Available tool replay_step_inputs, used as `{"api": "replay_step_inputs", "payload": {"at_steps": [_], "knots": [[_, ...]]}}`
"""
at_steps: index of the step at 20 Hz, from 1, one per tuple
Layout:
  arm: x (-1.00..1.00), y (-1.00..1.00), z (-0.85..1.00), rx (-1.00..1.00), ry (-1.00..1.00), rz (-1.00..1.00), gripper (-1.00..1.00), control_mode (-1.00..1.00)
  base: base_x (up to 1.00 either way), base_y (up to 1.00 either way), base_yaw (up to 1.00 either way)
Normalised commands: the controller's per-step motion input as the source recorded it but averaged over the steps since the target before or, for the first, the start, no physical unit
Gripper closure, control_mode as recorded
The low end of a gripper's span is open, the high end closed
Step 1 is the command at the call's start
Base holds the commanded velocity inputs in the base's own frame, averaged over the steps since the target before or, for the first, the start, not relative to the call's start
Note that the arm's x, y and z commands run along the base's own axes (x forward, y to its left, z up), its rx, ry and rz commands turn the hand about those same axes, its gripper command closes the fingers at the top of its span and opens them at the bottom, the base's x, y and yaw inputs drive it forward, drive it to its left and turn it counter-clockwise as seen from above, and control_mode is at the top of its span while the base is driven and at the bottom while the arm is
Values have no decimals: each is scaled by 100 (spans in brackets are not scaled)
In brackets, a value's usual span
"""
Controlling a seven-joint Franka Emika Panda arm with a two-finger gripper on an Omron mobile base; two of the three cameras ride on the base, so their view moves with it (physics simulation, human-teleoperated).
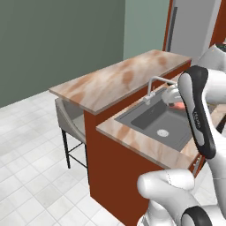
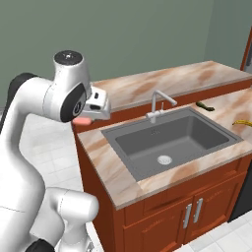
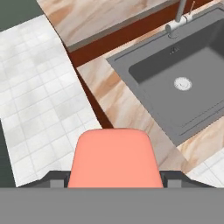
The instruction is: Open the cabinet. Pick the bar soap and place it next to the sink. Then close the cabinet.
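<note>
Risk, my read: claw (image 3: 114,181) is hovering over the worktop (image 2: 106,165) strip left of the sink (image 2: 142,150), right near the outer edge. Letting go here could be dropping the bar soap (image 3: 114,159) onto the floor tiles (image 3: 39,87), or sending it sliding into the basin; it's rounded and probably slick. Claw is sitting partly open, clamping the soap between its 2 fingers, above the worktop, not touching it. Sink is holding nothing, just the drain (image 3: 182,83). Faucet (image 2: 158,104) is standing at the back rim, well apart from the claw.

A kitchen: grey sink (image 2: 172,142) with faucet (image 2: 158,104) in marble-look counter (image 2: 106,162) over wooden cabinets.
</note>
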Motion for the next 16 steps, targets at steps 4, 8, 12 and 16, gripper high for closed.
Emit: {"api": "replay_step_inputs", "payload": {"at_steps": [4,8,12,16], "knots": [[15,0,-96,0,-1,2,100,-100,0,0,0],[12,0,-62,-5,4,0,100,-100,0,0,0],[29,0,-46,-4,9,0,100,-100,0,0,0],[51,-1,-38,-1,8,0,100,-100,0,0,0]]}}
